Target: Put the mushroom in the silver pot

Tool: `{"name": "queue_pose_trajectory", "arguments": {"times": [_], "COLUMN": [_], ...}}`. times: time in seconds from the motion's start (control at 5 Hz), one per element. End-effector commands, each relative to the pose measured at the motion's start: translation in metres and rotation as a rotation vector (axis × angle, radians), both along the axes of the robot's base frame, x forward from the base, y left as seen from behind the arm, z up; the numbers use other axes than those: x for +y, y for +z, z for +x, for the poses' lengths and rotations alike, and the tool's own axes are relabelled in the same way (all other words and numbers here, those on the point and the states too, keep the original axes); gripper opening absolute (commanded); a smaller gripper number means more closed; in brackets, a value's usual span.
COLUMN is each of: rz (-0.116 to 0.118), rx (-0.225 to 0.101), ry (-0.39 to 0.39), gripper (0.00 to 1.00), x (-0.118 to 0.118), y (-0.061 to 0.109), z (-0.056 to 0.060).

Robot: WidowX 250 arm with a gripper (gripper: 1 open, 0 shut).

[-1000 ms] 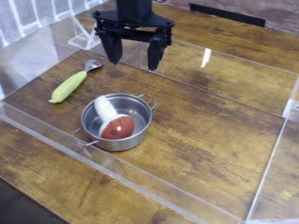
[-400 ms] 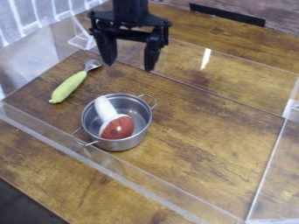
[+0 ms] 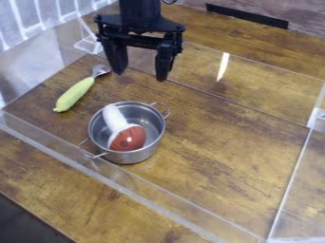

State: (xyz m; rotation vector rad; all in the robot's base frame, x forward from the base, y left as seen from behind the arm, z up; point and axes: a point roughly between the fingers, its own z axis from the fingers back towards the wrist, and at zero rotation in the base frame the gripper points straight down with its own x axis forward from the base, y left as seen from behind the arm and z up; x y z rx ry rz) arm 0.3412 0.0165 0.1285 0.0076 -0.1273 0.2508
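The mushroom [image 3: 124, 134] lies inside the silver pot [image 3: 150, 146], red-brown cap toward the front, white stem leaning on the back-left wall. The pot stands on the wooden table left of centre, its loop handles at front-left and back-right. My black gripper [image 3: 140, 66] hangs above the table behind the pot, well clear of it. Its fingers [image 3: 116, 63] are spread apart and hold nothing.
A yellow-green corn cob [image 3: 74, 93] lies left of the pot, with a small metal utensil [image 3: 101, 71] just behind it. Clear acrylic walls [image 3: 191, 214] fence the work area at front, left and right. A white rack [image 3: 19, 24] stands at the back left.
The gripper has drifted slightly left. The pot, mushroom and corn have not moved.
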Motion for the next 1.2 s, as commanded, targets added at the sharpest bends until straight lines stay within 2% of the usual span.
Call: {"name": "queue_pose_trajectory", "arguments": {"times": [0.0,0.4,0.6,0.8,1.0], "rz": [-0.005,-0.022,-0.01,-0.006,-0.004], "rx": [-0.086,-0.085,-0.099,-0.114,-0.126], "ry": [-0.061,-0.132,-0.07,-0.014,-0.02], "gripper": [1.0,1.0,1.0,0.0,1.0], "x": [0.006,0.012,0.014,0.014,0.021], "y": [0.029,-0.004,0.008,0.016,0.023], "z": [0.009,0.033,0.028,0.021,0.02]}}
